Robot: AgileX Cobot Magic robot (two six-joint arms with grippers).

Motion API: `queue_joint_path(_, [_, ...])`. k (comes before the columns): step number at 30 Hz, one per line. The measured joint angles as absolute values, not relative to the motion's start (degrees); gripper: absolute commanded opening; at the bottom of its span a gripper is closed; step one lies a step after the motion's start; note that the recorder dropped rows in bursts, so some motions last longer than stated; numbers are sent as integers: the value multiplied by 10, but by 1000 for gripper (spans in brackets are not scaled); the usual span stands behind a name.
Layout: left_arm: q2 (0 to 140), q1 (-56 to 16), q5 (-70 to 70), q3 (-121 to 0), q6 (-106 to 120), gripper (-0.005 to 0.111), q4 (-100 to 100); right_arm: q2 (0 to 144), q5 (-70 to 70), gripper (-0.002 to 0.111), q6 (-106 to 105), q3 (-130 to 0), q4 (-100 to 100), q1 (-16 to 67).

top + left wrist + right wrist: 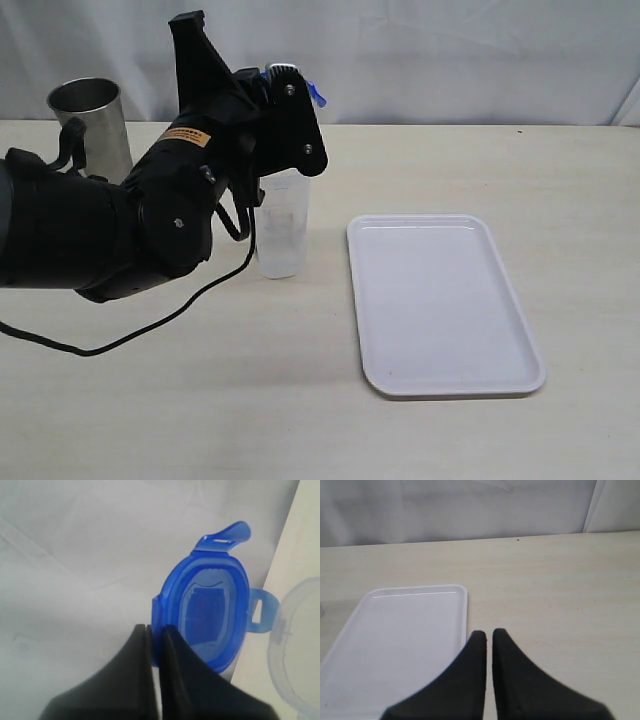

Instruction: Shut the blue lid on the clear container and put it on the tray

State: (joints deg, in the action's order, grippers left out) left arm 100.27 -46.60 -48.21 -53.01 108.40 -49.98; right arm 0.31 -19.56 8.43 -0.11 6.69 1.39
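Observation:
High over the table my left gripper (pixel 285 85) is shut on the edge of the blue lid (pixel 316 95), which peeks out past the black fingers. In the left wrist view the blue lid (pixel 210 612) shows its underside with flaps sticking out, one edge pinched at my left gripper (pixel 156 629). The clear container (pixel 282 228) stands upright and open on the table just below, left of the tray (pixel 440 300); its rim (pixel 300 645) shows beside the lid. My right gripper (pixel 489 632) is shut and holds nothing, hovering by the tray's (pixel 405 640) edge.
A steel cup (pixel 88 122) stands at the back left behind the left arm. A black cable (pixel 150 325) trails from the arm across the table in front of the container. A white curtain backs the table.

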Motion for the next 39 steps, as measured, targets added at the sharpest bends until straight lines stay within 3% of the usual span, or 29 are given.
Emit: queue_joint_path(39, [1003, -466, -503, -530, 1091, 0, -479, 3, -196, 4, 84, -1, 67, 14])
